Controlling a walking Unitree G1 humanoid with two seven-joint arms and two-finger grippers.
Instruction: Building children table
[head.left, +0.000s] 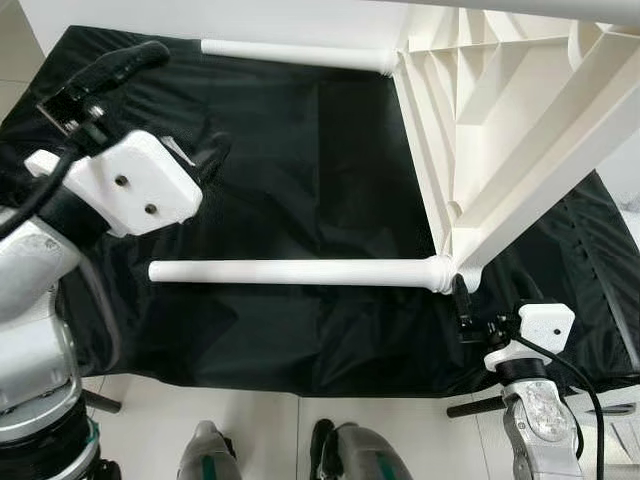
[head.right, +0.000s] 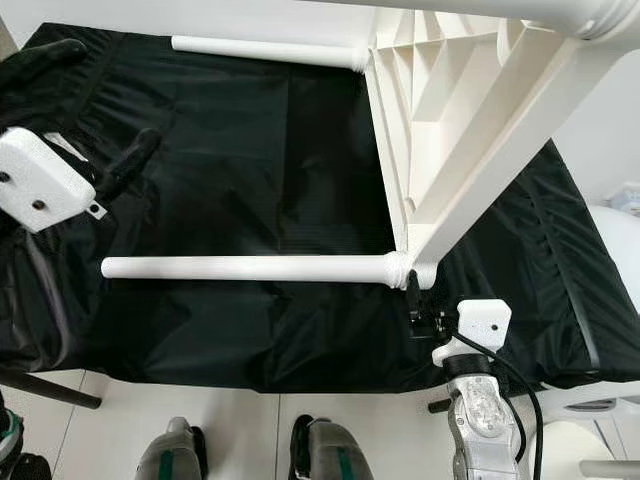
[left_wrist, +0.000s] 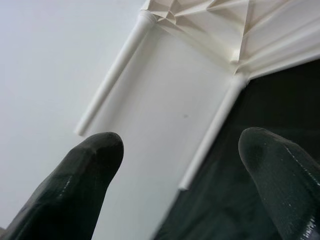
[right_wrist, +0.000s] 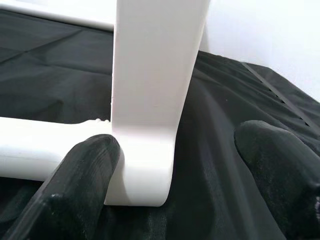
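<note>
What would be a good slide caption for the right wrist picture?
Open right gripper at the corner of a white table top, one finger touching it beside a leg.

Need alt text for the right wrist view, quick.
The right gripper has its two black fingers spread open around the rounded corner of the white tabletop, where a white leg joins it. Black cloth lies underneath.

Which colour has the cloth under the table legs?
Black; the cloth shows best in the left eye view.
</note>
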